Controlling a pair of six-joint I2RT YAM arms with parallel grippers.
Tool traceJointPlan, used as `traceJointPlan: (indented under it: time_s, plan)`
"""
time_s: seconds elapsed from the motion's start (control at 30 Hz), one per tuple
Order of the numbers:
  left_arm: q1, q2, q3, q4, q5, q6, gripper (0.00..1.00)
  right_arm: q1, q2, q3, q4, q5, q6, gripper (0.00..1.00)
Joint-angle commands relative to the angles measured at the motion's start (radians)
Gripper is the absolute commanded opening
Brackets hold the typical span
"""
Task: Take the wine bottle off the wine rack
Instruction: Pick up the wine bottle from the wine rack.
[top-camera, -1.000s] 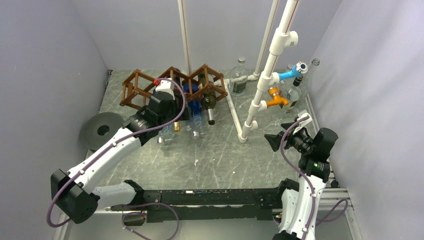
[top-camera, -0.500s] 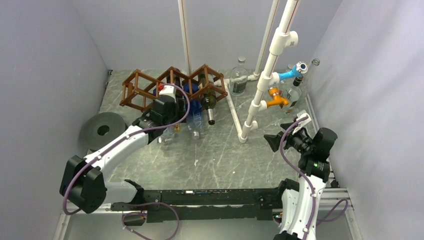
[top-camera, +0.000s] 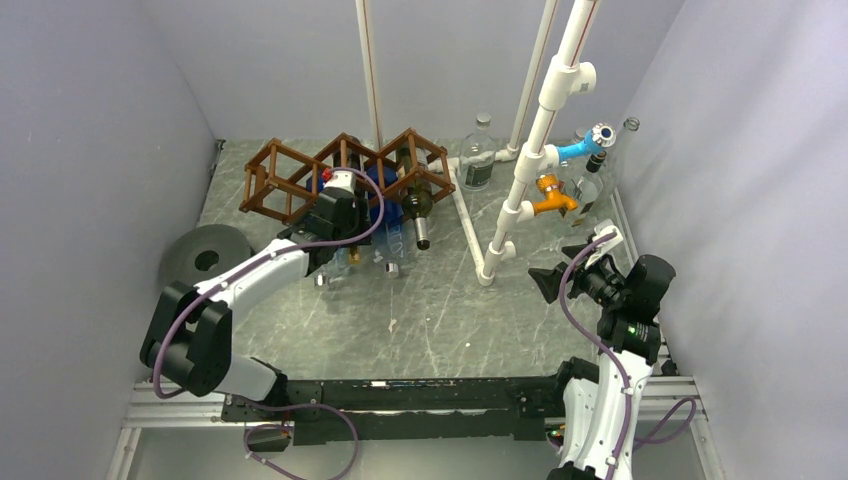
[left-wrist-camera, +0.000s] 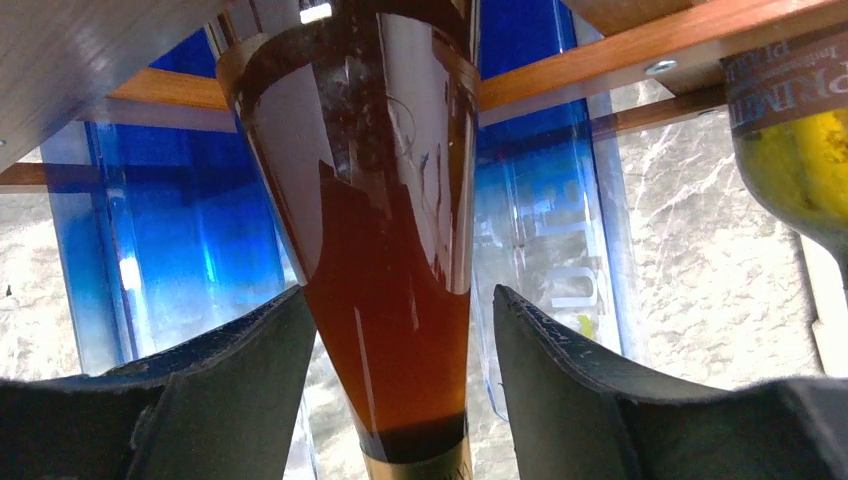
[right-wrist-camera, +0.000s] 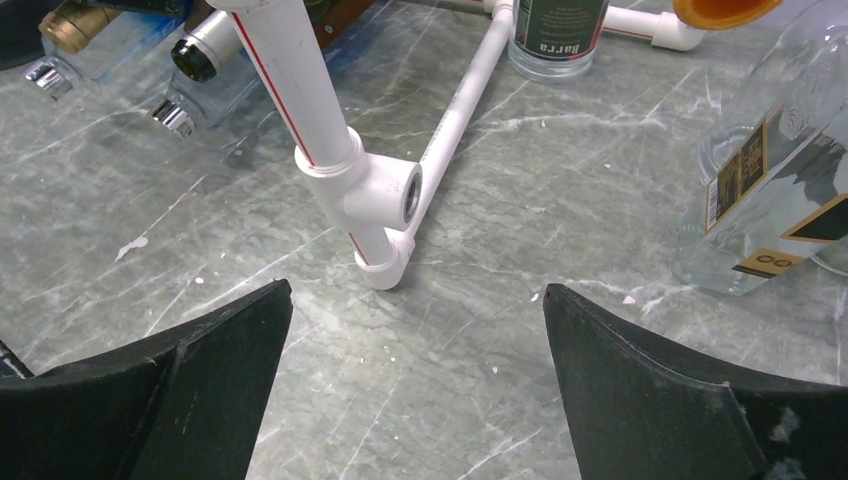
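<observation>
Across the marble table (top-camera: 430, 310), my left gripper (left-wrist-camera: 400, 300) straddles the neck of the brown bottle (left-wrist-camera: 385, 200) in the rack (left-wrist-camera: 620, 62), jaws apart, lined up for pulling.

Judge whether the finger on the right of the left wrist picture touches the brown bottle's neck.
Apart. The left wrist view shows a strip of the blue bottle between that finger and the brown bottle.

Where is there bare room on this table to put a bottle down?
Widest bare patch: the grey marbled tabletop in front, bordered by the racked bottles' necks, the white pipe stand's foot and the black base rail. Crowded: around the brown wooden lattice rack and by the clear bottles at right.
</observation>
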Motion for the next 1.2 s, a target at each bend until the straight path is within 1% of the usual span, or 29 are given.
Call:
traceJointPlan:
  time_s: [0.0,0.3,0.5,0.63,0.7,0.73,0.97,1.17]
  plan:
    - [0.009,0.019,0.050,0.053,0.027,-0.004,0.68,0.004,0.000,0.040,0.012,0.005,-0.017,1.00]
    - [0.011,0.044,0.036,0.083,0.050,-0.024,0.65,0.005,0.004,0.042,0.010,0.009,-0.020,1.00]
    - [0.011,0.049,0.032,0.086,0.064,-0.035,0.60,0.004,0.006,0.043,0.009,0.015,-0.023,1.00]
    - [0.010,0.047,0.026,0.085,0.070,-0.040,0.54,0.004,0.005,0.044,0.009,0.017,-0.024,1.00]
    - [0.011,0.041,0.023,0.084,0.077,-0.046,0.48,0.005,0.005,0.045,0.008,0.018,-0.024,1.00]
    - [0.011,0.038,0.023,0.083,0.079,-0.047,0.43,0.005,0.005,0.045,0.008,0.019,-0.024,1.00]
    - [0.009,-0.012,0.028,0.055,0.074,-0.047,0.00,0.006,0.003,0.046,0.007,0.023,-0.027,1.00]
    - [0.009,-0.104,0.011,0.063,0.047,-0.020,0.00,0.006,0.002,0.047,0.006,0.023,-0.028,1.00]
